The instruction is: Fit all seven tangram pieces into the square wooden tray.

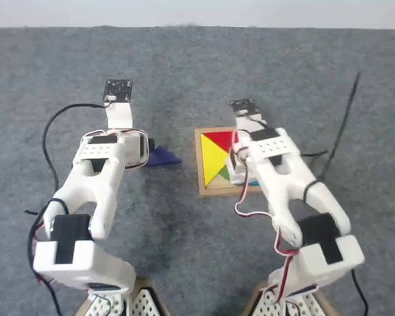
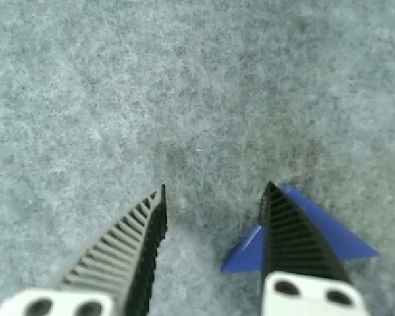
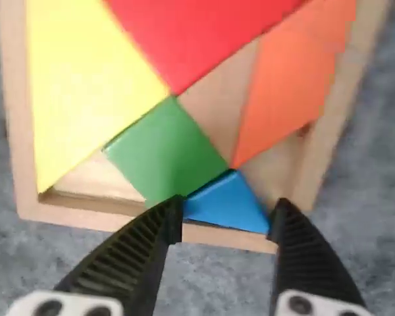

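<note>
Wooden tray [image 3: 13,131] holding yellow triangle [image 3: 79,85], red triangle [image 3: 191,33], green square [image 3: 168,155], your right gripper [image 3: 228,199] wide astride light-blue triangle [image 3: 225,205] at its rim, your left gripper [image 2: 216,186] wide (one finger over dark-blue triangle [image 2: 336,234] on carpet [image 2: 184,79]).

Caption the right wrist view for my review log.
Open right gripper straddling the light blue triangle at the rim of the wooden tray.

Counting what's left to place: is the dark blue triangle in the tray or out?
Out. The dark blue triangle lies on the grey carpet by the left gripper, apart from the wooden tray.
</note>
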Controlling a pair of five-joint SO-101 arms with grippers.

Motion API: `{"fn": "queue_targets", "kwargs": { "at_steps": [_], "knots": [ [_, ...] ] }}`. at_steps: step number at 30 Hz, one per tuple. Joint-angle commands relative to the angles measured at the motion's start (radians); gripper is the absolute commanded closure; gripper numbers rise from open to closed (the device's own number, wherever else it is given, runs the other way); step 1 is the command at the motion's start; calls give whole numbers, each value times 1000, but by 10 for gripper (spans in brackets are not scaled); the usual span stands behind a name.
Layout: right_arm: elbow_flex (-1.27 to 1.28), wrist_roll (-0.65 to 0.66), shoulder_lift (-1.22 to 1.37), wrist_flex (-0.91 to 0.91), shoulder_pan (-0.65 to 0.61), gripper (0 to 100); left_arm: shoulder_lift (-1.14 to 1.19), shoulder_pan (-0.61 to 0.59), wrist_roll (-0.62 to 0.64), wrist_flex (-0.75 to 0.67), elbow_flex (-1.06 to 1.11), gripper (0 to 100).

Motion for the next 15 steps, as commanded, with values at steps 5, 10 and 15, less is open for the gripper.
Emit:
{"fn": "queue_targets", "kwargs": {
  "at_steps": [5, 10, 15],
  "knots": [
    [49, 83, -13, -19, 12, 926, -8, 3, -9, 6, -42, 780],
    [49, 86, -13, -19, 10, 964, -8, 2, -9, 6, -42, 780],
    [54, 87, -27, -25, 33, 988, -8, 2, -9, 6, -42, 780]
  ]
}}
